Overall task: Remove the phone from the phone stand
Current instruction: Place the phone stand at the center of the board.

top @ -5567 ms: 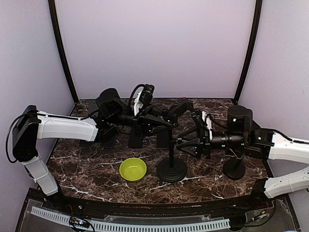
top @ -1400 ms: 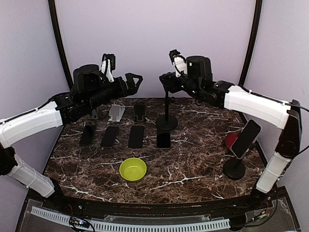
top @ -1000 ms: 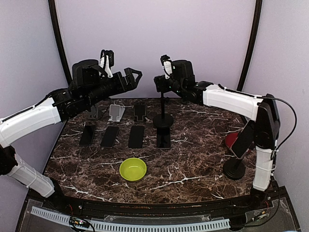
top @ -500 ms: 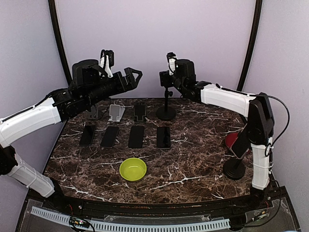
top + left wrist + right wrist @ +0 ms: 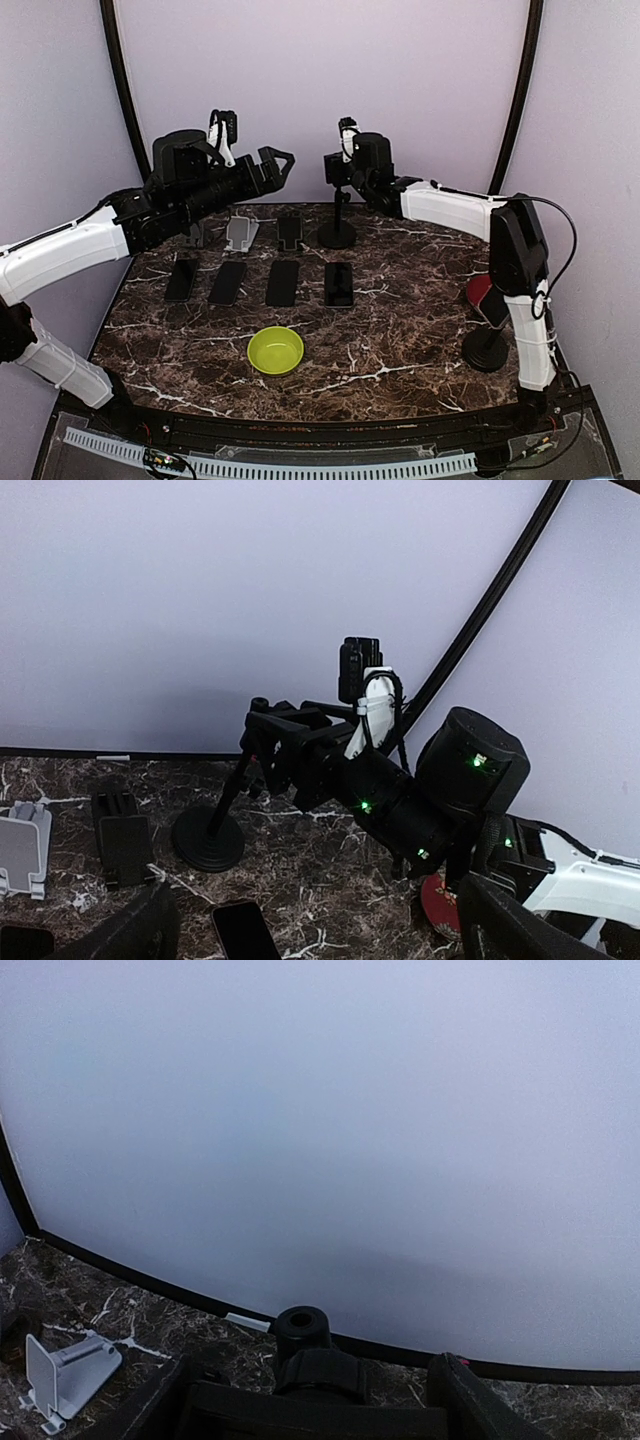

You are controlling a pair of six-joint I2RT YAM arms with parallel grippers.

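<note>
Phone (image 5: 338, 284) lies flat on the desk (image 5: 420, 330). Right fingers (image 5: 455, 1395) grip the stand (image 5: 337, 233) top; left fingers (image 5: 140, 930) spread open, raised.

The dark marble table (image 5: 420, 330) carries a row of four phones (image 5: 282, 283) lying flat across its middle, the rightmost phone (image 5: 339, 284) about level with the centre. A lime bowl (image 5: 276, 350) sits nearer the front edge. Along the far edge stand a grey bracket (image 5: 241, 232), a small black holder (image 5: 290, 232) and a pole stand (image 5: 337, 236). Near the right edge are a red disc (image 5: 477, 288) and a second round-based stand (image 5: 487, 352).
</note>
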